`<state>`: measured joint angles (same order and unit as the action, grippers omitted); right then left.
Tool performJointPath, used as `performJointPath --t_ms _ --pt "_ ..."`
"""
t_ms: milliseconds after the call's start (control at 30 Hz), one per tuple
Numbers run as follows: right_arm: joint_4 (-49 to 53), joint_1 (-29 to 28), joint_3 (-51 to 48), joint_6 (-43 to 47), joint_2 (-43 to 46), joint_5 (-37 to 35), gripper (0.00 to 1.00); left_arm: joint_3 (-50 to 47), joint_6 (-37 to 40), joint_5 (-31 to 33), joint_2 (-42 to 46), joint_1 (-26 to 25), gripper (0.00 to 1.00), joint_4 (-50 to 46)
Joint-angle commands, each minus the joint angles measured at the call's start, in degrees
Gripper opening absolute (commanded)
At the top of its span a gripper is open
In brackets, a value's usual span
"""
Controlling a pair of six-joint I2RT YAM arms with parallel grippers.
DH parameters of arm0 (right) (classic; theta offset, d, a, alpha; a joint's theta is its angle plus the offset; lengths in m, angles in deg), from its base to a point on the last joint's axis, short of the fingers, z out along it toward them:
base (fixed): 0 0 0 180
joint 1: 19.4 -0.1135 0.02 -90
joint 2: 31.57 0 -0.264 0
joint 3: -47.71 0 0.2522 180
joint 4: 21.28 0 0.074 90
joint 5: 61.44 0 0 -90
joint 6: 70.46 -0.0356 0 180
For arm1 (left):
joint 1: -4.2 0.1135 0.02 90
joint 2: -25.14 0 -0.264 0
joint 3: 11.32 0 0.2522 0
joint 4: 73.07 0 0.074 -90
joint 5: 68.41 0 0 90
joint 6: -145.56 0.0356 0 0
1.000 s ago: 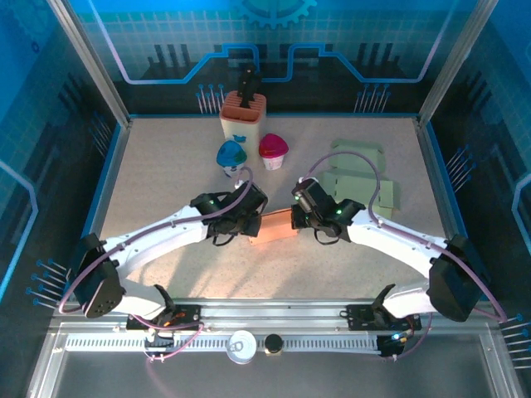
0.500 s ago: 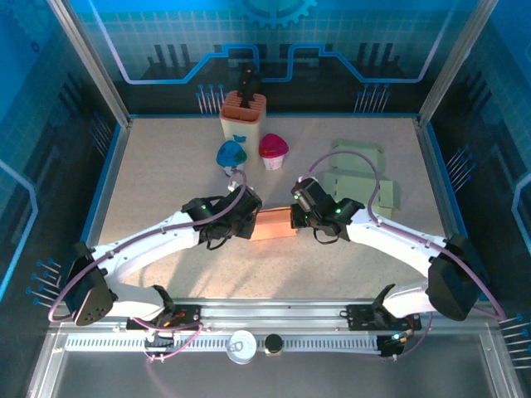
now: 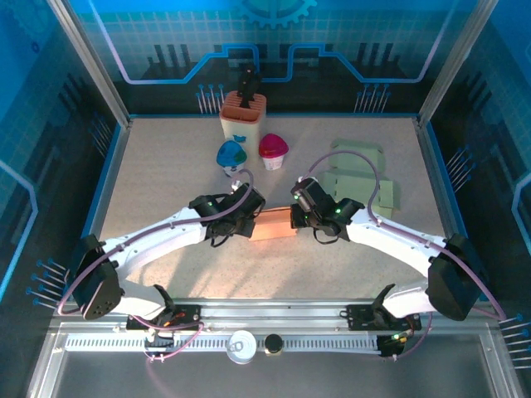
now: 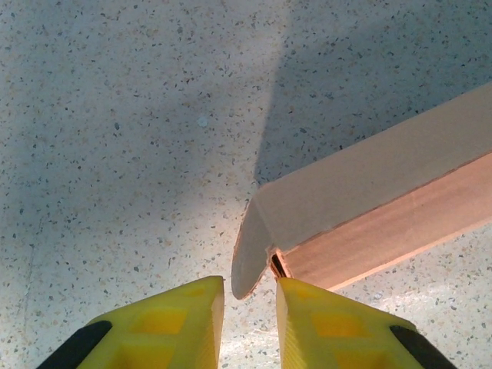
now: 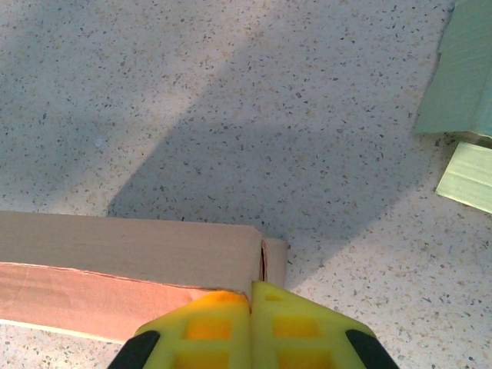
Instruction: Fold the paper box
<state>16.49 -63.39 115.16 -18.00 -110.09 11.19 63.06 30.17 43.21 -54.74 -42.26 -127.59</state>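
Observation:
The paper box (image 3: 274,225), orange-brown card, lies at mid-table between my two grippers. My left gripper (image 3: 251,222) is at its left end. In the left wrist view the box (image 4: 384,207) runs off to the right and its rounded end flap (image 4: 250,254) hangs loose, its tip just ahead of the narrow gap of my left gripper (image 4: 250,296), which is open. My right gripper (image 3: 294,220) is at the right end. The right wrist view shows the right gripper (image 5: 251,296) shut at the corner of the box (image 5: 123,254), where the slit beside the end flap runs into the seam between its fingers.
Flat green box blanks (image 3: 357,178) lie behind the right arm, and their edges (image 5: 469,84) show in the right wrist view. At the back stand an orange holder (image 3: 242,116), a blue cup (image 3: 231,154) and a pink cup (image 3: 273,149). Blue walls ring the table.
My left arm drew slightly left and came back to the box's left end, with its jaws a little narrower now. The right gripper and the box have stayed put.

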Motion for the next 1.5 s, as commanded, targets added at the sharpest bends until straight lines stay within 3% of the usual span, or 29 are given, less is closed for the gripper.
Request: performJointPath --t_ms 0,333,1033,1467 --pt "1.87 -1.08 0.52 -0.78 -0.59 0.75 0.00 1.61 1.18 -0.03 -0.46 0.18 0.23 1.27" --pt "1.74 -1.05 0.35 -0.87 -0.42 0.75 0.00 1.73 0.66 -0.10 -1.66 0.20 0.04 1.44" --pt "3.15 -0.73 3.05 0.61 -2.18 2.51 0.00 8.06 -9.34 -7.27 -3.86 0.85 0.00 -3.62" --pt "4.64 2.03 5.05 3.05 -3.30 7.49 0.00 9.13 -9.24 -12.21 -3.53 3.93 0.00 -4.63"
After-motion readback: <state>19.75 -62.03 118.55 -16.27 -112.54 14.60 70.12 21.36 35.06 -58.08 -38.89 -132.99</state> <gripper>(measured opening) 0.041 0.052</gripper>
